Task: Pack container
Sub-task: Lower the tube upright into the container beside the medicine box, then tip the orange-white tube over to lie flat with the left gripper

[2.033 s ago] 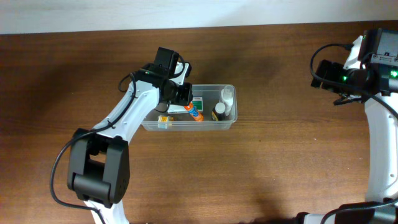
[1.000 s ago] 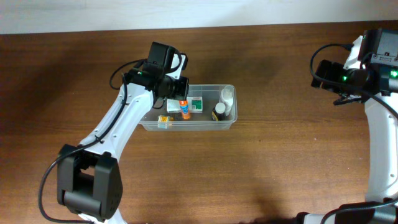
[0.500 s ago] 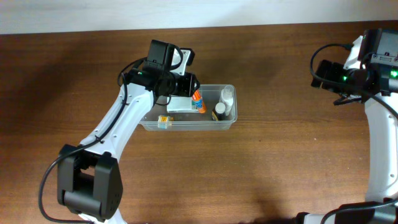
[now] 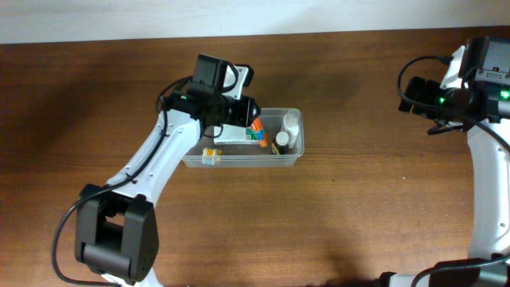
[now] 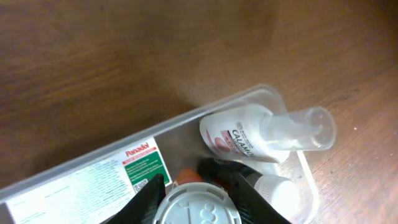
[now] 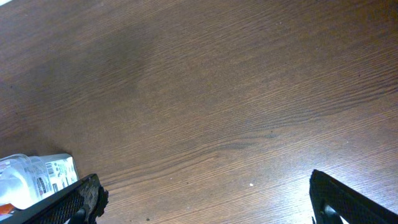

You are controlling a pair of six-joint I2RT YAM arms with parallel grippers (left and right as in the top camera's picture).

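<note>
The container (image 4: 239,163) is a clear rectangular tub at the table's middle left. Its rim (image 5: 261,92) also shows in the left wrist view. My left gripper (image 4: 249,118) hangs over the tub's middle, shut on an orange bottle (image 4: 255,127). In the left wrist view the bottle's round white cap (image 5: 196,206) sits between the two black fingers (image 5: 149,194), with the orange body (image 5: 186,176) pointing down into the tub. My right gripper (image 6: 205,211) is far off at the right, open over bare wood.
Inside the tub lie a green-and-white Panadol box (image 5: 93,180), a white spray bottle (image 5: 239,134) with a clear cap, a small white-capped bottle (image 5: 277,190) and a small yellow item (image 4: 209,155). The tub's corner (image 6: 31,177) shows at the left of the right wrist view.
My left gripper has carried the orange bottle rightward and slightly toward the far side, lifting it over the tub's middle. The right arm has not moved.
</note>
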